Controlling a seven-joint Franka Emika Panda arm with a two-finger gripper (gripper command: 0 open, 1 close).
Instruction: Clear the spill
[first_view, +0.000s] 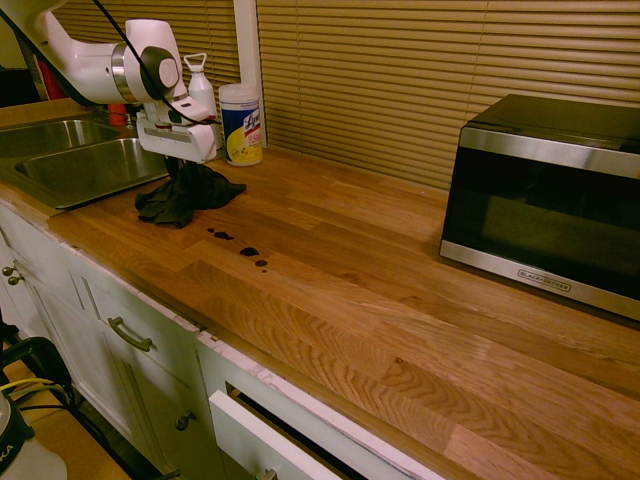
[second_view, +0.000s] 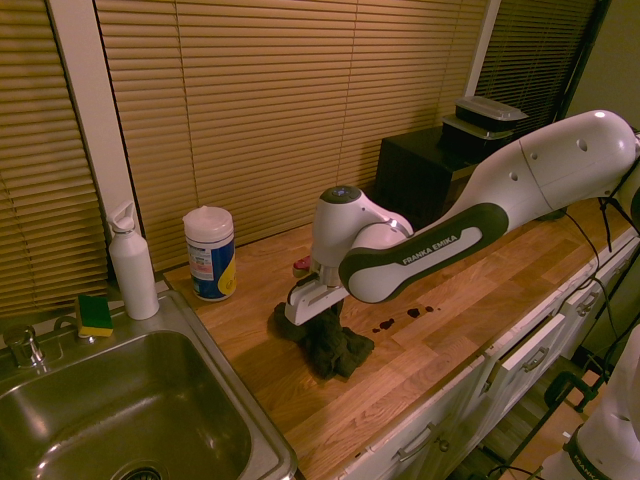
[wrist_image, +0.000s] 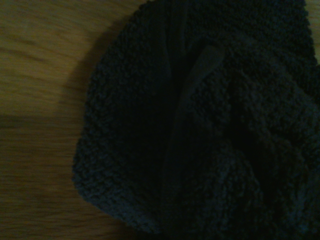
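The spill (first_view: 240, 244) is a short line of small dark drops on the wooden counter, also seen as dark blotches (second_view: 405, 316) in the second exterior view. A black cloth (first_view: 188, 193) lies bunched on the counter just left of the drops, near the sink. My gripper (first_view: 181, 166) points straight down into the top of the cloth (second_view: 332, 343) and is shut on a pinched fold of it. The wrist view is filled by the dark towelling of the cloth (wrist_image: 210, 130) over the wood.
A steel sink (first_view: 70, 165) lies left of the cloth. A wipes canister (first_view: 241, 124) and a white spray bottle (second_view: 132, 264) stand at the back by the blinds. A black microwave (first_view: 548, 200) stands at the right. White drawers (first_view: 130, 335) run below the counter.
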